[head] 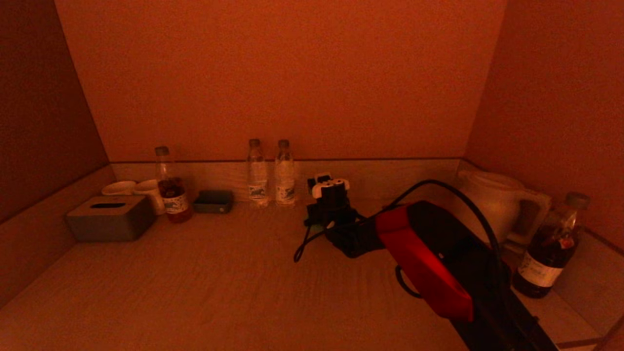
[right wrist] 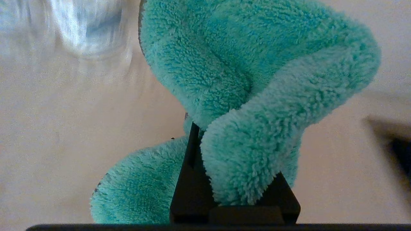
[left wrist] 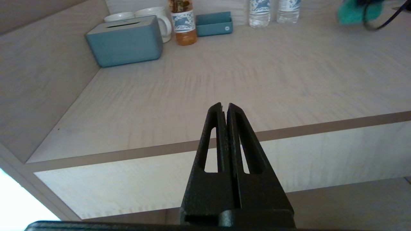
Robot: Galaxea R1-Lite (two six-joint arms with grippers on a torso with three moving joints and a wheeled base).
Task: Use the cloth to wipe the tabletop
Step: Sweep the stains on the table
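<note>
The teal fluffy cloth (right wrist: 257,80) is bunched in my right gripper (right wrist: 212,134), which is shut on it. In the head view the right gripper (head: 321,219) is low over the light wooden tabletop (head: 219,282) at the back middle, just right of two water bottles (head: 270,173); the cloth itself is mostly hidden there. The cloth also shows in the left wrist view (left wrist: 353,11). My left gripper (left wrist: 224,105) is shut and empty, parked in front of the table's front edge, out of the head view.
Along the back left stand a tissue box (head: 109,218), two cups (head: 136,190), a tea bottle (head: 170,192) and a small tray (head: 213,201). A kettle (head: 492,202) and a dark bottle (head: 551,248) stand at the right. Walls enclose three sides.
</note>
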